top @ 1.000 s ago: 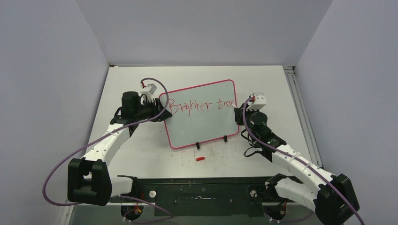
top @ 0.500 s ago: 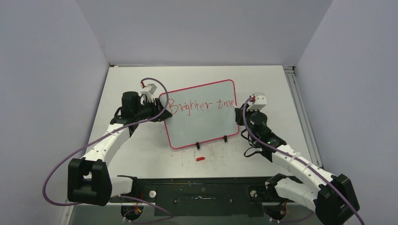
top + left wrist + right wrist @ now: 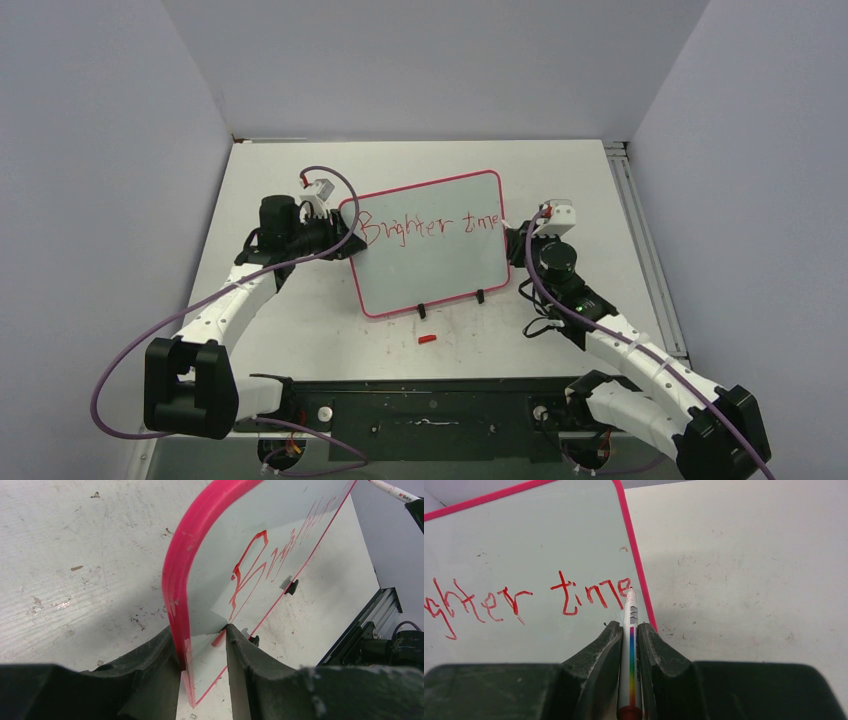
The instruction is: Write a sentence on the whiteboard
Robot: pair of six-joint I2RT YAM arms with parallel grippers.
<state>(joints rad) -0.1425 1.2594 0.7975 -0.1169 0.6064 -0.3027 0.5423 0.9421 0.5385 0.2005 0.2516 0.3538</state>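
Two words, "Brighter time", stand in red across the upper part of the whiteboard. This sentence runs from the left frame almost to the right frame, and the face below it is blank. The board stands tilted back on its black feet near the middle of the counter. On the board's left edge the left hand is clenched, with one finger on each side of the pink frame. On the other side, the right hand is clenched on a marker whose tip sits at the last "e", just inside the right frame. Whether the tip touches the face cannot be told. A small red piece, probably the marker's cap, lies on the counter just in front of the board. Assessment: the writing looks finished. No room is left on the top line, so any further words would need a second line lower down. Risk: pressure from the tip could push the propped board unless the left grip holds.
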